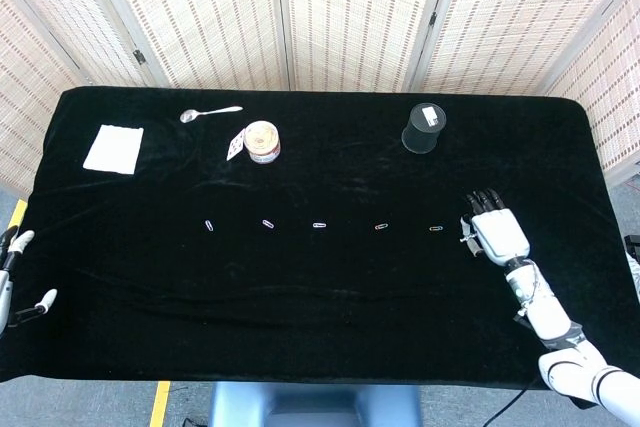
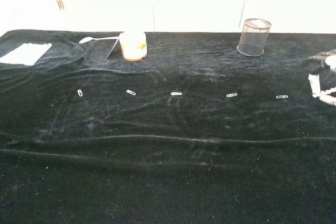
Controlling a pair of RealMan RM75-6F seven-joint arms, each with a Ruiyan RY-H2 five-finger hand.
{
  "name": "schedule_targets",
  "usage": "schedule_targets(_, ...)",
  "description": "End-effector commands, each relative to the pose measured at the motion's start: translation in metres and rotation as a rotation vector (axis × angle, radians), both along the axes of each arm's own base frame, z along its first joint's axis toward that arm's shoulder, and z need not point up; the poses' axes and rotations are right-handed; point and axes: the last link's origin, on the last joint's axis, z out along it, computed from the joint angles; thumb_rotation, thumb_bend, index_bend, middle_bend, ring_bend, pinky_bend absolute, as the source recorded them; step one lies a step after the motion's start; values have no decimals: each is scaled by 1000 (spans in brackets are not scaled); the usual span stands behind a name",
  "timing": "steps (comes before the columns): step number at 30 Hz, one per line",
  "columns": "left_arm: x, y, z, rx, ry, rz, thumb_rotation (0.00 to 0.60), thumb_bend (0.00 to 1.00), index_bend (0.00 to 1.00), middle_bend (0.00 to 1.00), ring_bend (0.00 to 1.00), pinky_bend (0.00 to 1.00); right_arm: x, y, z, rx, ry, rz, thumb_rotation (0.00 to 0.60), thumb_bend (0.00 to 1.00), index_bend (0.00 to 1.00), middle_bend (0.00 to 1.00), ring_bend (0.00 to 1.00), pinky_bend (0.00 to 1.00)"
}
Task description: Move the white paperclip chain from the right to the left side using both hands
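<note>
Paperclips unheld; right hand fingers spread; left hand fingers apart; no legible labels.

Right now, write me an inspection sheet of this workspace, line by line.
Surface: black cloth table, wrinkled.
Job's things: five separate paperclips in a row, leftmost paperclip to rightmost paperclip; no linked chain seen.
Clutter: spoon, white paper, labelled tub, mesh cup.
Hands: right hand open beside the rightmost clip, touching nothing; left hand open at the left edge.
Cables: black cable near the right arm.
Surroundings: woven folding screen behind.
</note>
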Motion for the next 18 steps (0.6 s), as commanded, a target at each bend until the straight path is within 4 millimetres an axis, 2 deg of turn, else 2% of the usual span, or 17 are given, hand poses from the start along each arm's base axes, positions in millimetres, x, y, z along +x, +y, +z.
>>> schedule_targets(1,0,0,0,-1,-2,-1,600,322,0,0,68,53,13,1,7,-21,-17,39,600,656,901,151,68,0)
schedule_targets(8,-1,-1,4,4,-20,3,600,322,0,0,66,53,58,-5,-14,80,-169,78,600,655,902,155,71,0)
schedule_targets(14,-4,-4,10,15,-43,3,600,322,0,0,66,53,98,-19,-46,156,-230,137,600,656,902,157,74,0)
schedule_targets(18,-6,-6,14,20,-56,1,600,322,0,0,66,53,115,-31,-68,193,-241,138,600,656,902,160,76,0)
